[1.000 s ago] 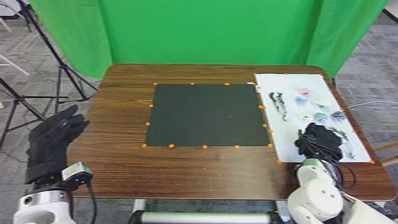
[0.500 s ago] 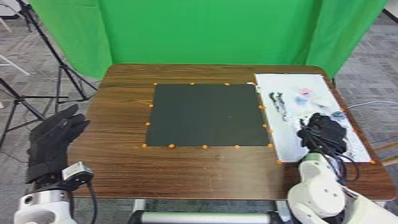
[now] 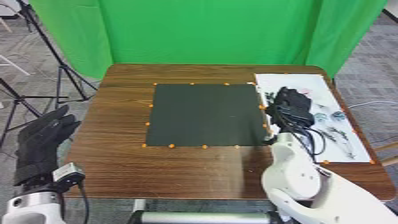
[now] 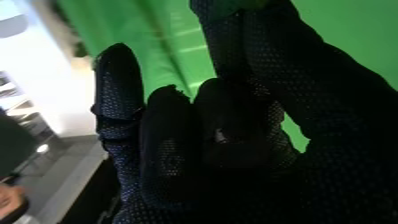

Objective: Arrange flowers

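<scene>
Right robot hand (image 3: 291,104): above the near-left part of the white sheet, palm side hidden in the head view; whether it is open or closed, I cannot tell
Left robot hand (image 3: 43,137): nearly closed, fingers straight, at the left edge of the desk (image 3: 107,170)
Flowers (image 3: 338,115): pale blue ones lying on the white sheet (image 3: 298,81), to the right of the right robot hand
Dark mat (image 3: 200,115): flat on the desk, left of the white sheet
</scene>
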You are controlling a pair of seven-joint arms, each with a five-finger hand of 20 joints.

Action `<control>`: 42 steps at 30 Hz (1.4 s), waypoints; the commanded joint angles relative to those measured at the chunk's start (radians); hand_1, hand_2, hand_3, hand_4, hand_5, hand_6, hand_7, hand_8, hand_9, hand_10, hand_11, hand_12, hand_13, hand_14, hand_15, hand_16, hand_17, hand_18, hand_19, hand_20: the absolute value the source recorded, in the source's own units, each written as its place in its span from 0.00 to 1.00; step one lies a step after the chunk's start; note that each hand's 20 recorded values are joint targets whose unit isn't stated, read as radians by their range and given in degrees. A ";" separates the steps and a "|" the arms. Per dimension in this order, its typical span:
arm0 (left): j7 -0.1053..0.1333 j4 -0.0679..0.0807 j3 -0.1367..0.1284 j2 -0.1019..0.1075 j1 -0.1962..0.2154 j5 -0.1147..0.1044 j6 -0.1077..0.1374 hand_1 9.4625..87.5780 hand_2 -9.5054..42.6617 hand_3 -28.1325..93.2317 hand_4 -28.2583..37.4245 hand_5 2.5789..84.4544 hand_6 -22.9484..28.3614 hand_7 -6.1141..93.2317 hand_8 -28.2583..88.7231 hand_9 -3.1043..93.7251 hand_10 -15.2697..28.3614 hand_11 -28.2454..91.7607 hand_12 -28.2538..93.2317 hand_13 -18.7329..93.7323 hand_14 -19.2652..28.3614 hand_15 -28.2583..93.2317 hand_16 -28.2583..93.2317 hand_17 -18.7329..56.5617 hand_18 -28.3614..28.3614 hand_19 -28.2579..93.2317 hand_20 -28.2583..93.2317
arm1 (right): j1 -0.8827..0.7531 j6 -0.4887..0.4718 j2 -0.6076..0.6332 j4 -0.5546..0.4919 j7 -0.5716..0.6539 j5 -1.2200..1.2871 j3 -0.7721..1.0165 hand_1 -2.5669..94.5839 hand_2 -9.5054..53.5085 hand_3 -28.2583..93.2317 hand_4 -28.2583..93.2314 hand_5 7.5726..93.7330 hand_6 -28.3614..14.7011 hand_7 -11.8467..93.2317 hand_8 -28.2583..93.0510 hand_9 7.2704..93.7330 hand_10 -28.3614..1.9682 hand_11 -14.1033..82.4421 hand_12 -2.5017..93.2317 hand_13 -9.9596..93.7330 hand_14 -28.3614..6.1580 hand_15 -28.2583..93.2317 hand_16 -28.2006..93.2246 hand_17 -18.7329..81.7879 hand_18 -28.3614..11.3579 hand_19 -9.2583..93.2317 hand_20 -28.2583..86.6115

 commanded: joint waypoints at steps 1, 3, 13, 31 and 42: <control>-0.010 -0.010 -0.002 -0.008 0.023 0.006 0.018 0.27 0.19 0.88 0.22 0.50 0.69 0.23 0.15 0.40 0.83 0.60 0.29 0.40 0.98 0.79 0.08 0.15 0.90 0.73 0.31 | 0.114 -0.046 -0.156 0.056 -0.101 0.023 -0.061 0.58 0.00 0.89 0.03 0.93 0.53 0.33 0.41 0.92 0.60 0.96 0.49 0.91 0.50 0.98 0.54 0.56 0.06 1.00 0.35; -0.016 -0.009 0.000 -0.012 0.016 0.012 0.015 0.28 0.18 0.88 0.22 0.50 0.69 0.23 0.15 0.40 0.83 0.60 0.29 0.40 0.98 0.79 0.08 0.15 0.90 0.73 0.31 | 0.128 -0.061 -0.188 0.078 -0.123 0.024 -0.082 0.57 0.00 0.89 0.03 0.93 0.52 0.33 0.41 0.92 0.60 0.95 0.49 0.91 0.50 0.98 0.54 0.56 0.06 1.00 0.35; -0.030 -0.003 0.028 -0.008 -0.015 0.018 0.013 0.28 0.18 0.88 0.22 0.50 0.69 0.23 0.15 0.40 0.83 0.60 0.29 0.40 0.98 0.79 0.08 0.15 0.90 0.73 0.31 | 0.075 -0.148 -0.355 0.137 -0.257 0.021 -0.077 0.57 0.00 0.89 0.03 0.93 0.53 0.34 0.41 0.92 0.61 0.95 0.49 0.91 0.51 0.98 0.53 0.55 0.06 0.99 0.35; -0.081 0.042 0.137 -0.033 -0.163 0.063 -0.026 0.28 0.18 0.88 0.22 0.50 0.69 0.23 0.15 0.40 0.83 0.60 0.29 0.40 0.98 0.79 0.08 0.15 0.90 0.73 0.31 | -0.133 -0.338 -0.602 0.259 -0.553 -0.154 0.056 0.56 0.00 0.90 0.03 0.93 0.54 0.34 0.41 0.92 0.62 0.95 0.49 0.92 0.52 0.98 0.53 0.54 0.07 0.98 0.34; -0.062 0.055 0.201 -0.006 -0.227 0.067 -0.008 0.28 0.18 0.88 0.22 0.50 0.69 0.23 0.15 0.40 0.83 0.60 0.29 0.40 0.98 0.79 0.08 0.15 0.90 0.73 0.31 | -0.121 -0.370 -0.684 0.374 -0.582 -0.222 0.067 0.56 0.00 0.90 0.04 0.94 0.55 0.34 0.41 0.93 0.62 0.95 0.48 0.92 0.52 0.97 0.53 0.53 0.07 0.98 0.34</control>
